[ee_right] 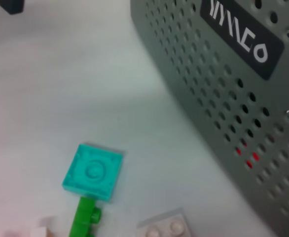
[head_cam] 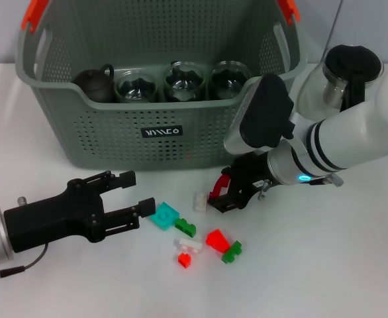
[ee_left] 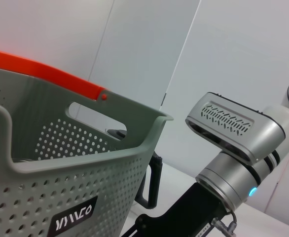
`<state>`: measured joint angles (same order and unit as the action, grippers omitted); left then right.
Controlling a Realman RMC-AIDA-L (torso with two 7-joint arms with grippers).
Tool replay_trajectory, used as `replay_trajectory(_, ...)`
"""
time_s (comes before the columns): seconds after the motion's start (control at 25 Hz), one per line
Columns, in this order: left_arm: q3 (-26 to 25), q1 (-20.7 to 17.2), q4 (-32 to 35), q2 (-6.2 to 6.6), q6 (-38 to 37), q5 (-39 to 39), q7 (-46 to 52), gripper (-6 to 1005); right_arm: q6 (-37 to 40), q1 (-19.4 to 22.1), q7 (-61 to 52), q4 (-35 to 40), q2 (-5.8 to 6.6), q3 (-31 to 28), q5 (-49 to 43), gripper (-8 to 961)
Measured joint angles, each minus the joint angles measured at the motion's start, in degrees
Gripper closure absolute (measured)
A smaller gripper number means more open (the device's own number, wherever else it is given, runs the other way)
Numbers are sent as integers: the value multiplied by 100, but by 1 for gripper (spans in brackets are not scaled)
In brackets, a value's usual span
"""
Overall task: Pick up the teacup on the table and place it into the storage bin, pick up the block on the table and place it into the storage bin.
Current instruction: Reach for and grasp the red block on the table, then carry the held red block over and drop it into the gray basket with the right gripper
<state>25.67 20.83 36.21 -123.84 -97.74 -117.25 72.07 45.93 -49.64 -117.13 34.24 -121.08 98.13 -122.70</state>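
While the left gripper (head_cam: 138, 194) waits open-jawed, a white block (head_cam: 200, 201) sits beside the right gripper's (head_cam: 222, 197) open jaws.

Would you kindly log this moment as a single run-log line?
left gripper: open, beside teal block | right gripper: low by white block | storage bin: holds three glass cups, dark teapot

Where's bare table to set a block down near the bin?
Bare table to the blocks' right, below the right gripper; also the left strip beside the bin. Crowded: block cluster between the left gripper and right one.
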Motion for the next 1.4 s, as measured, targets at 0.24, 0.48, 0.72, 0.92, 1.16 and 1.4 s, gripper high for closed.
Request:
replay_trajectory(0.24,0,-9,22,0,-6,0,20,235,343,184,11,290,18,8,-17,257)
replay_trajectory(0.48,-7,-35,44,4,-57,1,33,235,1280,874,-13,1440,86,-228,-87,261)
replay_trajectory(0.72,-9,-43,53,15,-68,1,35,236,2784,1487,-199,2869,91,-979,-154,263)
replay_trajectory(0.92,-98,-67,115,33,-55,1,37,236,3723,1677,-474,3923,77,-1493,40,264)
replay_trajectory(1.16,-217,-292,379,62,-128,1,117,235,4357,1391,-1008,4965,85,-2119,529,264)
replay_trajectory(1.4,-253,-492,547,62,-362,-18,121,235,4177,312,-1210,4701,113,-2892,539,265)
